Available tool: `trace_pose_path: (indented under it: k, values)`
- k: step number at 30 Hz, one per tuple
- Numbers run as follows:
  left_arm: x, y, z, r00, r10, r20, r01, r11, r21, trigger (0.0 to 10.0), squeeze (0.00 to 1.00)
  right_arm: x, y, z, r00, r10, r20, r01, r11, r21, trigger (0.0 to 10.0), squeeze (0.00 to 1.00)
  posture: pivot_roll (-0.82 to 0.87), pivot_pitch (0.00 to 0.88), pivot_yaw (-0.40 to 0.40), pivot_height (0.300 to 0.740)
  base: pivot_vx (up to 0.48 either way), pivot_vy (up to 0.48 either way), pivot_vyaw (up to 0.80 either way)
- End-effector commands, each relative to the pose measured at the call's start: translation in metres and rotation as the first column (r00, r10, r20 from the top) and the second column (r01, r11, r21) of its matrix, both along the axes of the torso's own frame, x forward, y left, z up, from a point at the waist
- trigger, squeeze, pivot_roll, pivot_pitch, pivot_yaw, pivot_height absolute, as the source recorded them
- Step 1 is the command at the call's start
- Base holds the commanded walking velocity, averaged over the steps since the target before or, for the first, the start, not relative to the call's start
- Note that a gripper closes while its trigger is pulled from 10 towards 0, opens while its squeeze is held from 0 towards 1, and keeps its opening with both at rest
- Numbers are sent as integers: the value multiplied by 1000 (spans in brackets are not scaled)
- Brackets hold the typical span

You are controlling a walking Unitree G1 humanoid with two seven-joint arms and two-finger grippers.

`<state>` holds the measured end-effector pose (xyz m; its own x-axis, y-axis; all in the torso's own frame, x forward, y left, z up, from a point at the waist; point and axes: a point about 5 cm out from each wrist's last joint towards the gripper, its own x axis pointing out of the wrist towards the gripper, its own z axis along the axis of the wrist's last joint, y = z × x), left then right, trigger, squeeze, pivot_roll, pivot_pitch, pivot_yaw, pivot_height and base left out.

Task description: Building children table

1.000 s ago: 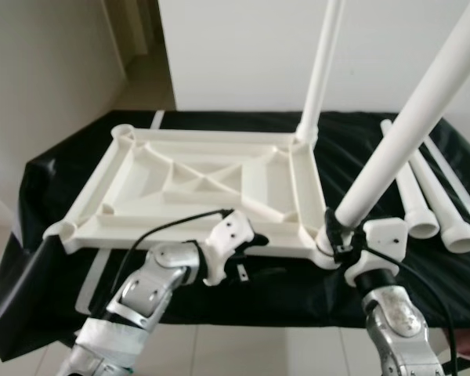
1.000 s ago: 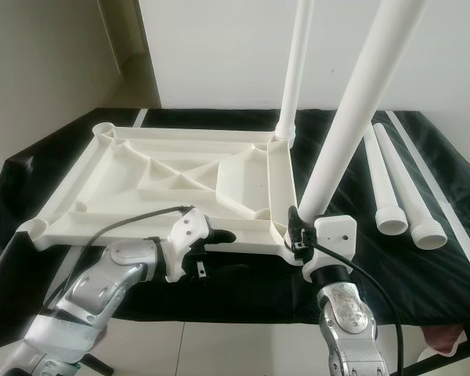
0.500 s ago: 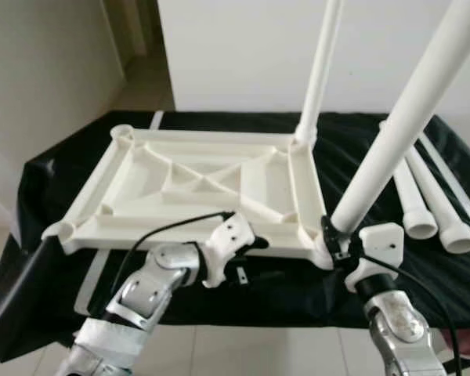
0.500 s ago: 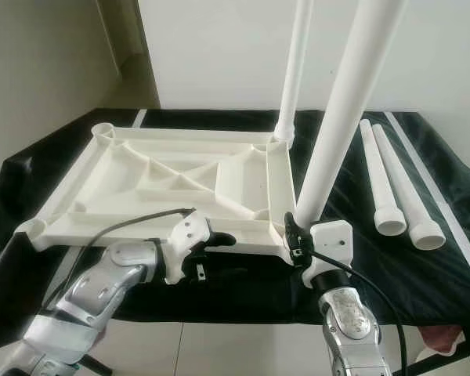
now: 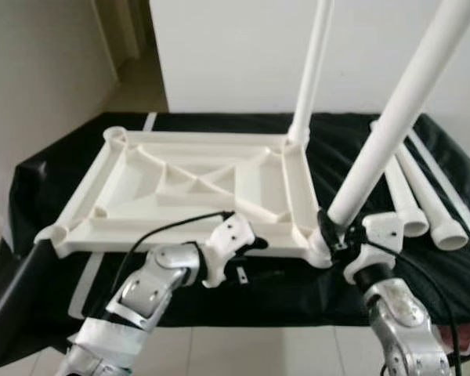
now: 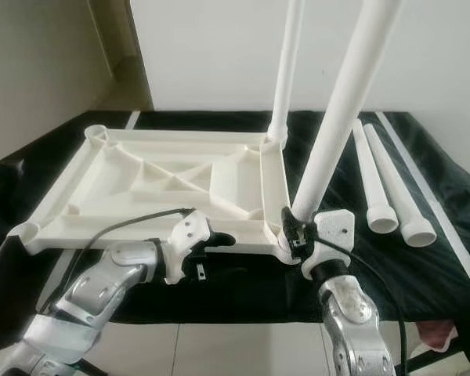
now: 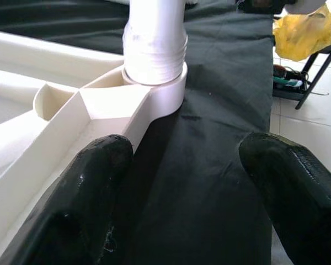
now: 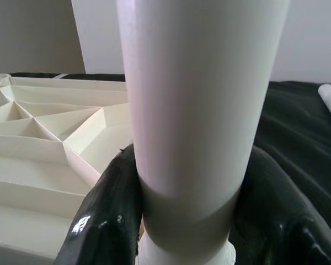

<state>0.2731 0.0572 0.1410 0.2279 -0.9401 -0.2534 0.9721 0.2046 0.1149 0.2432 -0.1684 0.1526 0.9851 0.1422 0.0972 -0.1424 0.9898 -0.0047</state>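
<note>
Black cloth point(image 5: 423, 266) bears ribbed white tabletop point(image 5: 188, 188); right gripper point(image 8: 187, 221) clasps smooth leg point(image 5: 392, 133).

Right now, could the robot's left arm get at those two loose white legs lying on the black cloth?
Probably not easily. The two loose legs lie at the far right, beyond the right pincer, which grips the near-corner leg. The left pincer, open, sits by the tabletop's near edge, so that arm would have to cross over.
</note>
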Motion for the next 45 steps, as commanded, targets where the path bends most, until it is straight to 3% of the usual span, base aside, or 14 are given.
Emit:
trace_pose_path:
  k: [1, 12, 22, 24, 25, 27, 34, 45]
  values:
    - [-1, 0, 0, 1000, -12, 0, 12, 1000, 20, 10000, 0, 3, -1, -17, 993, -14, -119, 22, 998, 64, 10000, 0, -23, 0, 12, 740, 0, 0, 0]
    - [-1, 3, 1, 1000, -5, -1, 5, 1000, 27, 10000, 0, 8, 0, -20, 984, -41, -172, 64, 989, 132, 10000, 0, -17, 0, 13, 740, 0, 0, 0]
    - [0, 3, 2, 1000, -6, 3, 6, 999, 32, 10000, 0, 10, -3, -26, 963, -73, -260, 148, 948, 282, 10000, 0, -18, 0, 17, 740, 0, 0, 0]
    - [0, 3, 2, 1000, -7, 3, 7, 999, 33, 10000, 0, 12, -6, -23, 969, -93, -227, 139, 971, 194, 10000, 0, -19, 0, 19, 740, 0, 0, 0]
    - [0, 3, 2, 1000, -7, 3, 7, 999, 33, 10000, 0, 12, -6, -23, 969, -93, -227, 139, 971, 194, 10000, 0, -19, 0, 19, 740, 0, 0, 0]
    - [0, 3, 2, 1000, -6, 3, 6, 999, 34, 10000, 0, 10, -5, -19, 984, -87, -158, 101, 991, 85, 10000, 0, -18, 0, 16, 740, 0, 0, 0]
    - [-1, 4, 2, 1000, 0, -3, 0, 999, 32, 10000, 0, -5, 7, -16, 999, 27, -20, -28, 995, -101, 10000, 0, -18, 0, 15, 740, 0, 0, 0]
    - [-1, 4, 1, 1000, 0, -2, 0, 999, 37, 10000, 0, -2, -6, -24, 997, 42, -71, -46, 998, -53, 10000, 0, -20, 0, 17, 740, 0, 0, 0]
